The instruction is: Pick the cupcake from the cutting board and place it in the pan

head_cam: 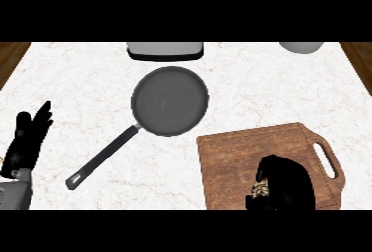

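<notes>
Cupcake (259, 188): light, soft, crushable; take it by the sides
Right hand (285, 184): lower right of frame, fingers curled round cupcake
Left hand (25, 142): left edge, fingers straight, resting
Pan (170, 101): upper centre, waiting

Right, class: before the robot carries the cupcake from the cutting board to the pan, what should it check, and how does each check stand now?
1. Right hand curled round the cupcake: ok.
2. Cupcake lifted off the cutting board: cannot tell.
3. Pan holds nothing: ok.
4. Counter between board and pan free of objects: ok.
5. Left hand open, resting at the left edge, away from the pan's handle: ok.
</notes>
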